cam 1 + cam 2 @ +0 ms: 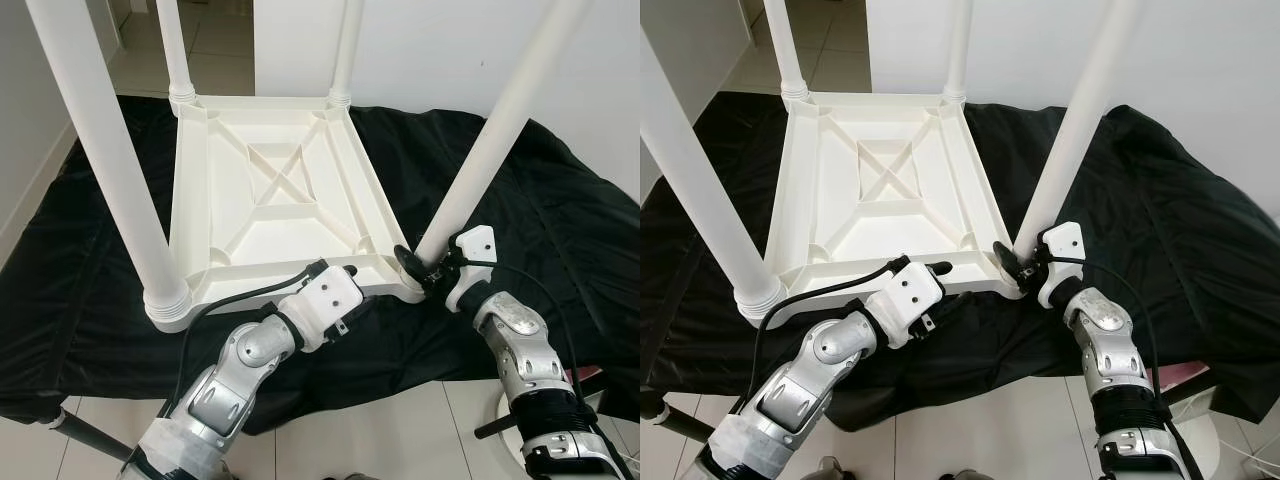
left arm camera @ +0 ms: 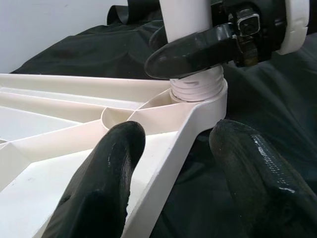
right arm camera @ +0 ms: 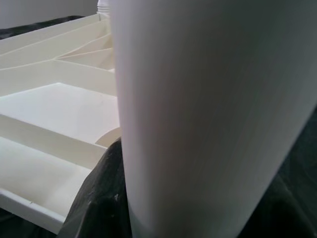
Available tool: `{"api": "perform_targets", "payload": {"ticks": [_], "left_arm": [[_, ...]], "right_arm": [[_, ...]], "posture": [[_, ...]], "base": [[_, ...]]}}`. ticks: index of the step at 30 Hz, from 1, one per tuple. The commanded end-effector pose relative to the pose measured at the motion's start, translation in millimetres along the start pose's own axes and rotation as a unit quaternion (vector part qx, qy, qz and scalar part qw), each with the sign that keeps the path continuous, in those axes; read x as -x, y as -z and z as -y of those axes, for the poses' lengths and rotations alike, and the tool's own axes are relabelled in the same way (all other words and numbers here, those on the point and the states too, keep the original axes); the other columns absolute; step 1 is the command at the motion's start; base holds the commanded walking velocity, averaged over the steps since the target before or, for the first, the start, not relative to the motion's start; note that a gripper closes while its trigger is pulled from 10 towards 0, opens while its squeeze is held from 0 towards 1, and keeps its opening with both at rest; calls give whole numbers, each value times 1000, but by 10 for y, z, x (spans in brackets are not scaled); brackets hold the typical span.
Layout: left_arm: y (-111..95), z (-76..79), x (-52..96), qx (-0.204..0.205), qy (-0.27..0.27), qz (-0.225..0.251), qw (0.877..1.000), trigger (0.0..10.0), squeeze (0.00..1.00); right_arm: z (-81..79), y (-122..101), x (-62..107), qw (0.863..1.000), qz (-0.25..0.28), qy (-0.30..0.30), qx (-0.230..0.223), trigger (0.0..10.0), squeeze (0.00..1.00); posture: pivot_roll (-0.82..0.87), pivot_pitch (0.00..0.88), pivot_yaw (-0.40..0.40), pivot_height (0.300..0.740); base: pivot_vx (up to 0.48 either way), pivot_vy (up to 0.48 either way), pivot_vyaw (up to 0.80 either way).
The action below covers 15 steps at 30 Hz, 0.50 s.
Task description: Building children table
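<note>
Lying upside down on the black cloth (image 1: pixel 560 220), the stiff, light-looking plastic table (image 1: pixel 270 190) is being steadied by the left gripper (image 2: pixel 173 163), fingers straddling its rim, while the right gripper (image 1: pixel 425 268) is clamping the slick leg (image 1: pixel 490 140) near its socket.

Table top (image 1: pixel 275 190) inverted on cloth (image 1: pixel 560 220), centre-left | 4 legs (image 1: pixel 105 150) at its corners | left gripper (image 2: pixel 173 163) at near edge | right gripper (image 1: pixel 418 268) at near-right leg (image 1: pixel 490 140)

I see a smooth, matt white plastic table (image 1: pixel 275 190) on crumpled black cloth (image 1: pixel 560 230); my arms' silver shells (image 1: pixel 515 335) look glossy.
</note>
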<state>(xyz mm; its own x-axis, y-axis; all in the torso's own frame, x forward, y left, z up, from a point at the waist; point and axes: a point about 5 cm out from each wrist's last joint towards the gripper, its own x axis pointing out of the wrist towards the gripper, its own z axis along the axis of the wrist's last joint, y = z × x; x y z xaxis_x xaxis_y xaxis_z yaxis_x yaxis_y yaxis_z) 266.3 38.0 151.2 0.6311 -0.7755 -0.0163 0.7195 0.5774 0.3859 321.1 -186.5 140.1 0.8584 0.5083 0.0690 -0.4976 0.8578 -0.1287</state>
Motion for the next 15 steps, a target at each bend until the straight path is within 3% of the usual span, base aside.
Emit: {"api": "perform_targets", "payload": {"ticks": [1, 5, 6, 7, 8, 9, 12, 15], "left_arm": [[8, -5, 13, -5, -3, -5, 1000, 10000, 0], [8, -5, 14, -5, -4, -6, 1000, 10000, 0], [12, 4, 17, -3, -4, -6, 1000, 10000, 0], [12, 4, 17, -3, -4, -6, 1000, 10000, 0], [14, 6, 17, -3, -4, -7, 1000, 10000, 0], [13, 5, 16, -2, -4, -6, 1000, 10000, 0], [12, 3, 16, -2, -5, -6, 1000, 10000, 0], [12, 4, 13, -2, -4, -6, 1000, 10000, 0]], "right_arm": [[-47, 51, -10, 1000, -10, -19, 3, 0, 0], [-47, 53, -9, 1000, -10, -19, 3, 0, 0], [-37, 65, -2, 1000, -10, -19, 0, 3765, 0], [-37, 65, -2, 1000, -10, -19, 0, 3765, 0], [-30, 68, 1, 1000, -8, -16, -1, 7882, 0], [-31, 63, 3, 1000, -5, -11, -8, 10000, 0], [-32, 59, 3, 1000, -3, -9, -13, 10000, 0], [-7, 60, 16, 999, -7, 34, -5, 10000, 0]], "posture": [[16, 81, -99, 740], [16, 81, -99, 740], [15, 90, -104, 740], [15, 90, -104, 740], [15, 90, -104, 740], [10, 94, -102, 740], [10, 94, -102, 740], [11, 93, -105, 740]], "base": [[0, 0, 0], [0, 0, 0], [0, 0, 0], [0, 0, 0], [0, 0, 0], [0, 0, 0], [0, 0, 0], [0, 0, 0]]}}
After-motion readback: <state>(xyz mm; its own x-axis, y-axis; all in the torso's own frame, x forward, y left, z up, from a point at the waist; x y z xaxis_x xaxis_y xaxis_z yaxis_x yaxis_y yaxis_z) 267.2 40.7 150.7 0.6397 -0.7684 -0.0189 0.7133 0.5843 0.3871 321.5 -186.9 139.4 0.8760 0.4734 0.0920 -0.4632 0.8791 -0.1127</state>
